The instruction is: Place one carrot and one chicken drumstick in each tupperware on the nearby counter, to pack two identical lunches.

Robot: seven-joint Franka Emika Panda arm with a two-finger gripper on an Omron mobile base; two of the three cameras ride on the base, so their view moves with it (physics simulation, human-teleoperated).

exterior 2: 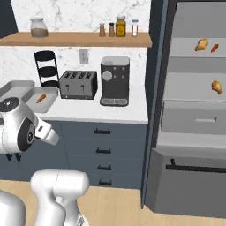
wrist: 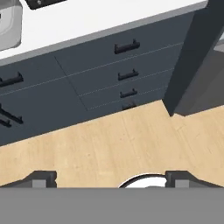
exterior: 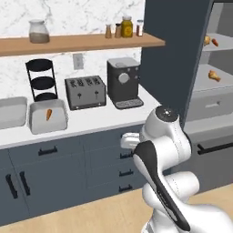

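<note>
Claw [wrist: 109, 179] apart, empty, aimed at the floor before the drawers. Two tupperware [exterior: 48, 116] at the counter [exterior: 104, 118] left end; the right one holds one carrot. Risk: wrong fridge item fetched, or the tub doubled. Right base view resolves fridge carrot [exterior 2: 214, 48] and drumsticks [exterior 2: 201, 44].

arm [exterior: 159, 154]: i see it folded tight above the base, elbow raised, forearm angled down and forward | wrist: hand tipped downward toward the floor | gripper [wrist: 111, 177]: jaws spread wide, nothing between them | fingertips [wrist: 41, 178]: both dark tips at the bottom of hand view, well apart
</note>
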